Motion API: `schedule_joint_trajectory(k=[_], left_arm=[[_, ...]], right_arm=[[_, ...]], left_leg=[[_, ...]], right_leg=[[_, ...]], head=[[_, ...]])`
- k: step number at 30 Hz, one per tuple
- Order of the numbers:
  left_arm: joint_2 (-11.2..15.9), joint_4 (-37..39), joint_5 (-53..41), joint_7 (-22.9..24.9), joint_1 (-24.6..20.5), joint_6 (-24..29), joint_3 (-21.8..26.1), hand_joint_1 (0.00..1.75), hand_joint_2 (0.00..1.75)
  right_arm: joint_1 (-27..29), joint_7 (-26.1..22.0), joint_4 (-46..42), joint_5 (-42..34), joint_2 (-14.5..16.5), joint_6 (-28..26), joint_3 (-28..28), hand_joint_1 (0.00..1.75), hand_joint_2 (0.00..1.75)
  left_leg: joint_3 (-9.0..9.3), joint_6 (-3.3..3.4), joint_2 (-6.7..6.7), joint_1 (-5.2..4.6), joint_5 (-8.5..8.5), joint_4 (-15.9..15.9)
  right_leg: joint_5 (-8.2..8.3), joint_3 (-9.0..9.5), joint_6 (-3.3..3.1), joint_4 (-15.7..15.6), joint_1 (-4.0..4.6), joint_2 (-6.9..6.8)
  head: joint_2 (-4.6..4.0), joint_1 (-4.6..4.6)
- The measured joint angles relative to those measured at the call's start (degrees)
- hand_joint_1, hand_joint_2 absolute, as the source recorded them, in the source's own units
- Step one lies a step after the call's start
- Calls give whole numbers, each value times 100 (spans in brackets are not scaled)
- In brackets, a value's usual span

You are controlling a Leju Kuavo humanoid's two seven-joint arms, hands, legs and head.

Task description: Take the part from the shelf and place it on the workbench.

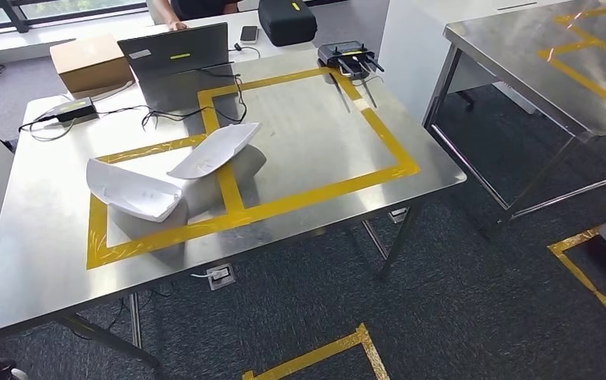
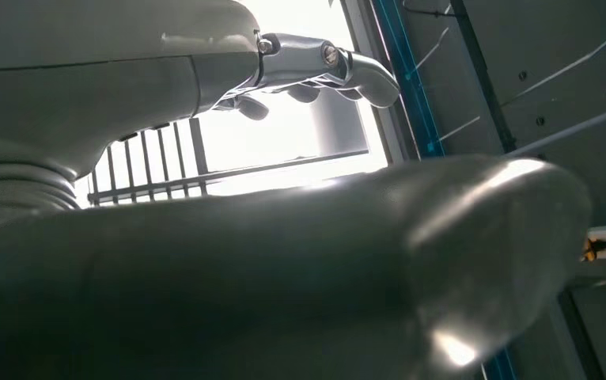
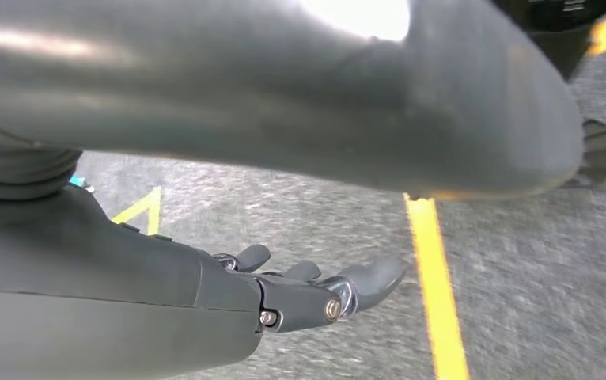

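From my feed, the left hand (image 2: 300,75) shows in its wrist view, fingers apart and stretched out with nothing in them, a bright window and railing behind. The right hand (image 3: 316,293) reads the same in its own wrist view: fingers spread, holding nothing, over grey carpet (image 3: 521,261) crossed by a yellow tape line (image 3: 438,293).

In the head view I take the workbench (image 1: 39,261) as my landmark. On its near-left part lie 2 white parts: part 1 (image 1: 132,190) sits inside the yellow tape frame (image 1: 316,194) by that frame's left edge, and part 2 (image 1: 214,149) lies just beside it toward the bench's middle, across the tape strip that splits the frame. Whether the 2 touch I cannot tell.

Toward the far side of the bench stands a laptop (image 1: 177,63), with a cardboard box (image 1: 90,63) at the far-left corner and a black power brick (image 1: 74,109) with cables just nearer than the box. A black antenna device (image 1: 347,57) sits at the far-right corner. Beyond the bench, a person (image 1: 193,9) stands. A 2nd steel table (image 1: 521,55) stands well apart to the right.
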Motion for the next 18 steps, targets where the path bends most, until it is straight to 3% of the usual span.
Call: schedule_joint_trajectory(k=[2,3,4,6,7,9,10,13,15,17,18], left_arm=[[-17,-91,-36,1,70,1,1,0,0],[-24,-118,-46,2,97,1,1,0,0],[-32,-143,-61,2,125,1,2,0,0],[-46,-192,-119,3,180,1,6,0,0],[-52,-235,-175,2,225,1,12,0,0],[-65,-355,-305,1,336,2,40,0,0],[-70,-418,-365,-1,397,2,65,0,0],[-70,-551,-454,2,594,3,148,0,0],[-66,-594,-494,4,692,3,167,0,0],[-69,-590,-480,4,723,3,154,0,0],[-74,-559,-438,5,724,3,127,0,0]], right_arm=[[-4,0,0,17,1,8,0,0,0],[-5,-1,-1,25,1,10,0,0,0],[-7,-3,-1,33,-1,9,0,0,0],[-10,-26,-1,39,-5,8,-1,0,0],[-18,-48,-1,31,-8,8,-2,0,0],[-35,-101,-1,15,-11,8,-4,0,0],[-43,-121,-1,12,-12,8,-4,0,0],[-43,-152,-1,52,-10,8,-6,0,0],[-49,-138,-1,112,-8,3,-7,0,0],[-65,-122,-1,117,-9,-9,-7,0,0],[-75,-133,-1,68,-10,-13,-14,0,0]], left_leg=[[-156,24,4,-1,130,12],[-235,21,8,-2,195,23],[-328,13,11,-2,264,40],[-506,-17,13,1,376,84],[-583,-41,15,2,424,115],[-663,-105,27,-10,497,161],[-675,-142,34,-16,539,169],[-699,-250,31,-7,623,152],[-822,-308,9,8,288,397],[-990,-355,-4,18,-314,1039],[-1044,-373,-4,22,-514,1401]], right_leg=[[-547,-184,35,736,-7,-2],[-663,-229,48,1046,-9,-2],[-644,-194,56,1226,-10,-2],[-339,167,52,957,-14,-4],[-250,493,38,549,-16,-3],[-315,1027,-17,-236,6,4],[-381,1168,-52,-474,21,9],[-293,1103,-180,-553,30,-3],[-150,970,-268,-581,9,-41],[-8,794,-304,-582,11,-69],[64,700,-304,-579,16,-78]], head=[[0,5],[0,5],[0,6],[0,7],[0,7],[0,9],[0,11],[0,9],[0,-2],[0,-9],[0,-10]])
